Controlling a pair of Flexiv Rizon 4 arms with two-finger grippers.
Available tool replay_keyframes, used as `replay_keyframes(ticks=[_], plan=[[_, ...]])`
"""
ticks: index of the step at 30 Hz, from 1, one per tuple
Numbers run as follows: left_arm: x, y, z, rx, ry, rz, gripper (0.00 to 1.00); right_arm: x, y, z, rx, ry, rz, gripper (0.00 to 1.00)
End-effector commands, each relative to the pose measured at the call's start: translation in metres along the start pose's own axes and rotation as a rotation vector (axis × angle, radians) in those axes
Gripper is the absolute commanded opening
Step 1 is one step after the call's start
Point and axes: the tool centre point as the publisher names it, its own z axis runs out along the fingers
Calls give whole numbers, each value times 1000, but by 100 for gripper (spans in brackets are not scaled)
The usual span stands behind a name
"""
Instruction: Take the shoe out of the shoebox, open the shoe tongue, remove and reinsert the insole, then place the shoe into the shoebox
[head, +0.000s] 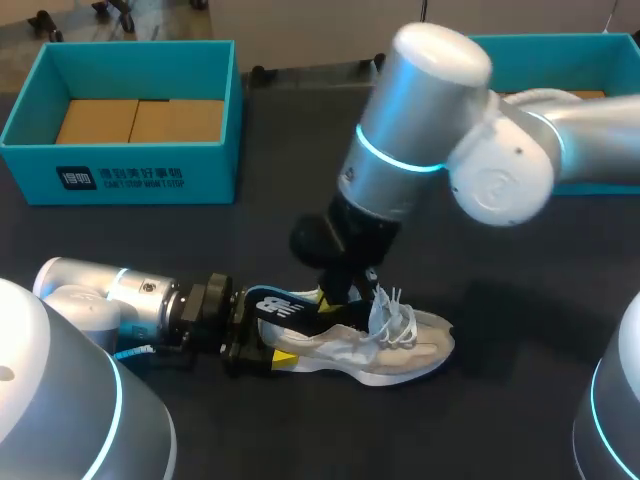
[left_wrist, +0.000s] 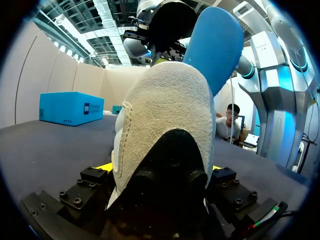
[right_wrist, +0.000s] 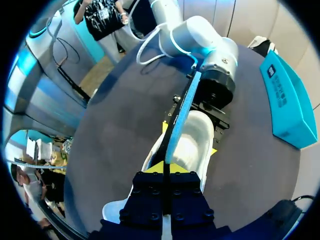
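Note:
A pale grey shoe (head: 405, 350) with white laces lies on its sole on the dark table (head: 520, 330). My left gripper (head: 262, 342) has its fingers wide apart on both sides of the heel (left_wrist: 165, 115), holding it. My right gripper (head: 345, 292) comes down over the shoe's opening and is shut on the edge of the blue insole (right_wrist: 180, 112). The insole (head: 288, 308) sticks up out of the shoe and slants toward the heel; in the left wrist view it (left_wrist: 217, 45) rises above the heel. The right gripper's yellow tips (right_wrist: 156, 168) pinch it.
A teal box (head: 120, 170) with cardboard inside stands at the back left. A second teal box (head: 560, 55) is at the back right, partly hidden by my right arm. The left box also shows beyond the shoe in the right wrist view (right_wrist: 287, 100).

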Motion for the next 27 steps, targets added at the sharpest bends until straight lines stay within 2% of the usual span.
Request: replay_keyframes(ticks=[1, 6, 9, 10, 14, 16, 20, 27], plan=[[-1, 4, -1, 0, -4, 0, 0, -10, 11, 9, 63, 51, -2, 0], [-1, 4, -1, 0, -4, 0, 0, -12, 16, 7, 68, 51, -6, 10], [-1, 4, -1, 0, -4, 0, 0, -16, 14, 9, 82, 86, 56, 25], [-1, 4, -1, 0, -4, 0, 0, -17, 12, 9, 78, 93, 86, 34], [-1, 4, -1, 0, -4, 0, 0, -18, 5, 6, 71, 106, 179, 51], [-1, 4, -1, 0, -4, 0, 0, -15, 2, 0, 64, 88, 218, 55], [-1, 4, -1, 0, -4, 0, 0, -11, 1, -8, 55, 68, 260, 50], [-1, 4, -1, 0, -4, 0, 0, -9, 6, -5, 43, 128, 276, 49]])
